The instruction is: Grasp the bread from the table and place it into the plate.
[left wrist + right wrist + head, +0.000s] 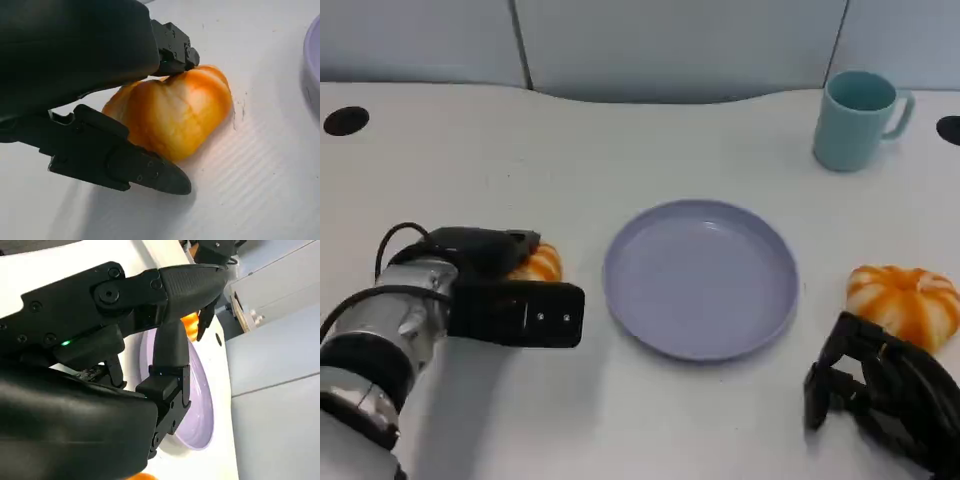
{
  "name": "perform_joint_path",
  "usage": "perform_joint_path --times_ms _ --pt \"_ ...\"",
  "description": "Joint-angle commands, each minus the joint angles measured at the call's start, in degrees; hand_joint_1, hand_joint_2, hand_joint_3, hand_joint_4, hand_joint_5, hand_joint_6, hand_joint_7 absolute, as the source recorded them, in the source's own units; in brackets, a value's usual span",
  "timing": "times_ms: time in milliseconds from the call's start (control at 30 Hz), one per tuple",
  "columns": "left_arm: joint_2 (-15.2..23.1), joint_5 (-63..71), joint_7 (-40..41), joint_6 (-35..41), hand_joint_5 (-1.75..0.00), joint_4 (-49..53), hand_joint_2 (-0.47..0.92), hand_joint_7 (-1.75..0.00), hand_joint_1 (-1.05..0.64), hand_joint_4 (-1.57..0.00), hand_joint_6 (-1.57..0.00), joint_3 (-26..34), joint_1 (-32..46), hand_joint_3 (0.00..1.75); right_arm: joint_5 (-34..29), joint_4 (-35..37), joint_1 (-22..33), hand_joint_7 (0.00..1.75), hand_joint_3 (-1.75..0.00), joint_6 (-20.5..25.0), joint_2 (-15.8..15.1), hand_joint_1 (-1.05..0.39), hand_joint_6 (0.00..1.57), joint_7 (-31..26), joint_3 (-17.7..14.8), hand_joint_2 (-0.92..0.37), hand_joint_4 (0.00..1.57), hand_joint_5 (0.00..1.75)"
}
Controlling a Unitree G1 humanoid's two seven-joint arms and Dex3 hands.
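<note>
At far left in the head view, on the white table (pixel 620 130), the left forearm (pixel 380 340) reaching in toward the middle, with the left hand (pixel 510 300) open round the left bread (pixel 542 265). Seen from the left wrist: one of the fingers (pixel 175 50) touching the top of this orange, lobed loaf (pixel 180 115), another lying along its near side, so between them but not yet pinched; still resting on the table surface, not in the plate. Just right of that loaf, a short way apart, the lavender plate (pixel 700 345), round, shallow, nothing in it. Behind the plate and to the right, well apart from it, a pale teal mug (pixel 855 120), upright, handle turned to the right. Near the right edge, level with the plate and apart from its rim, the right bread (pixel 905 303), orange with white stripes, on the table, untouched. Just in front of it, the right hand (pixel 880 390), fingers curled in and holding nothing, close to that loaf without touching it. From the right wrist, the same bent fingers (pixel 170 365) in front of the plate, empty.
</note>
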Motion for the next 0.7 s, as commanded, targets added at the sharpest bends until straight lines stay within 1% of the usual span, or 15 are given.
perform_joint_path --times_ms 33,167,200,233,267,300,333,367,433,467,500,533,567,600,700 --pt "-0.5 0.1 1.6 0.7 -0.05 4.1 0.85 -0.01 -0.61 -0.04 -0.13 -1.5 -1.1 0.0 -0.3 0.0 1.8 1.55 -0.24 0.3 -0.5 -0.52 0.56 -0.4 -0.3 -0.92 0.67 1.74" --pt "-0.7 -0.1 6.2 -0.8 -0.09 5.4 0.84 -0.03 -0.57 -0.11 -0.2 -2.1 -0.6 0.0 -0.4 -0.3 2.0 1.54 -0.24 0.5 -0.7 -0.52 0.57 -0.3 -0.2 -0.92 0.67 1.75" --pt "-0.7 -0.3 8.2 -1.5 -0.16 5.5 0.86 -0.08 -0.45 -0.27 -0.37 -2.0 -0.2 0.01 -0.3 -0.6 2.2 1.54 -0.24 0.6 -0.7 -0.51 0.57 -0.3 -0.2 -0.92 0.68 1.75" --pt "-0.7 -0.5 9.8 -2.0 -0.2 5.7 0.89 -0.11 -0.38 -0.38 -0.48 -1.9 0.1 0.03 -0.2 -0.8 2.2 1.54 -0.24 0.7 -0.7 -0.51 0.57 -0.4 -0.3 -0.92 0.68 1.75" --pt "-0.8 -1.1 11.9 -2.9 -0.23 5.8 0.9 -0.12 -0.34 -0.43 -0.53 -1.5 0.5 0.04 -0.2 -0.9 2.3 1.54 -0.23 0.7 -0.7 -0.51 0.57 -0.4 -0.3 -0.92 0.68 1.75" --pt "-0.8 -1.6 13.6 -3.6 -0.36 5.9 0.91 -0.14 -0.28 -0.65 -0.73 -1.2 0.9 0.07 -0.2 -0.9 2.3 1.55 -0.24 0.7 -0.7 -0.5 0.57 -0.4 -0.3 -0.92 0.68 1.75" --pt "-0.9 -2.0 14.7 -4.1 -0.42 6.1 0.92 -0.15 -0.26 -0.75 -0.82 -1.0 1.1 0.09 -0.2 -0.9 2.4 1.55 -0.24 0.6 -0.6 -0.5 0.57 -0.4 -0.3 -0.92 0.68 1.75" --pt "-0.9 -2.2 15.4 -4.4 -0.46 6.3 0.92 -0.15 -0.24 -0.82 -0.88 -1.0 1.1 0.11 -0.1 -1.0 2.4 1.55 -0.24 0.6 -0.6 -0.5 0.56 -0.4 -0.3 -0.92 0.68 1.75" --pt "-1.1 -2.2 17.2 -4.5 -0.48 6.7 0.92 -0.14 -0.23 -0.85 -0.91 -1.1 1.5 0.12 -0.1 -1.0 2.4 1.55 -0.24 0.9 -0.7 -0.5 0.56 -0.5 -0.4 -0.92 0.68 1.75" --pt "-1.2 -2.2 18.6 -4.9 -1.07 6.8 0.92 -0.47 -0.24 -0.86 -0.97 -1.1 1.9 0.16 -0.1 -1.0 2.4 1.54 -0.24 1.1 -0.7 -0.51 0.56 -0.5 -0.4 -0.92 0.68 1.74" --pt "-1.2 -2.3 19.8 -5.2 -1.47 7.0 0.92 -1.21 -0.24 -0.84 -0.77 -1.1 2.3 0.25 -0.1 -1.0 2.3 1.54 -0.24 1.3 -0.7 -0.51 0.56 -0.5 -0.4 -0.92 0.68 1.74" --pt "-1.2 -2.1 21.2 -5.4 -1.6 7.1 0.92 -1.47 -0.24 -0.83 -0.68 -1.2 2.6 0.29 -0.1 -1.0 2.3 1.54 -0.24 1.4 -0.7 -0.51 0.56 -0.5 -0.4 -0.92 0.68 1.74" --pt "-1.1 -2.0 22.6 -5.6 -1.67 7.1 0.92 -1.58 -0.25 -0.81 -0.63 -1.4 2.8 0.32 -0.2 -1.1 2.3 1.53 -0.24 1.4 -0.8 -0.51 0.56 -0.6 -0.3 -0.92 0.68 1.74" --pt "-1.1 -2.0 23.5 -5.7 -1.72 7.2 0.92 -1.68 -0.24 -0.79 -0.6 -1.5 3.0 0.39 -0.3 -1.1 2.3 1.53 -0.23 1.5 -0.8 -0.51 0.56 -0.7 -0.3 -0.92 0.68 1.74" --pt "-0.7 -1.5 29.6 -7.7 -1.74 7.1 0.92 -1.74 -0.25 -0.82 -0.61 -2.1 4.0 0.42 -0.5 -1.1 2.2 1.54 -0.23 1.4 -0.9 -0.52 0.57 -0.8 -0.2 -0.92 0.68 1.75"
